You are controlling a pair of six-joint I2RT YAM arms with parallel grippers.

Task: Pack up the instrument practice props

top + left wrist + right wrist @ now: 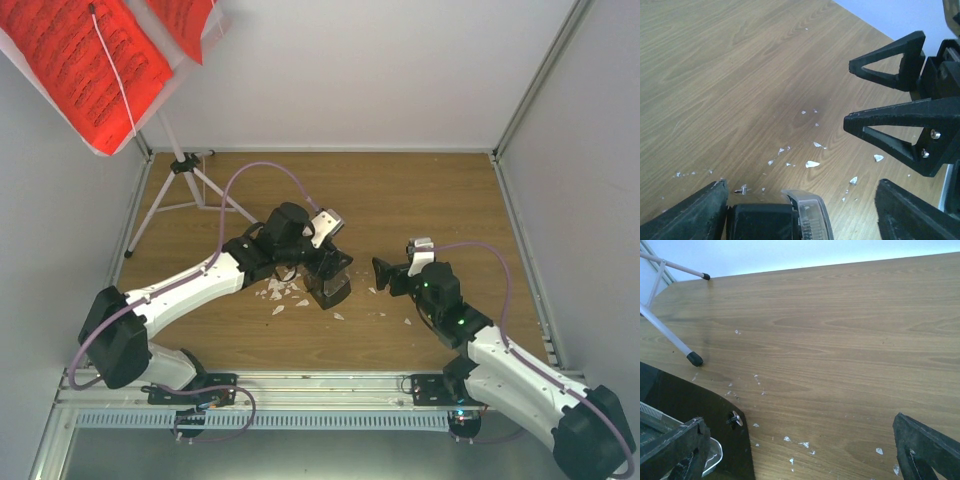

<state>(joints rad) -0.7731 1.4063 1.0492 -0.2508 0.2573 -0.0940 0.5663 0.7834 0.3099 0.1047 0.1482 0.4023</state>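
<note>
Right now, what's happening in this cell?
The left gripper is open and straddles the small black metronome at mid-table, with no grip closed on it yet. The right gripper hangs open and empty just beside it. The white music stand stands in the far left corner, its red music sheets on the tray, untouched. White crumbs litter the wood around the metronome.
</note>
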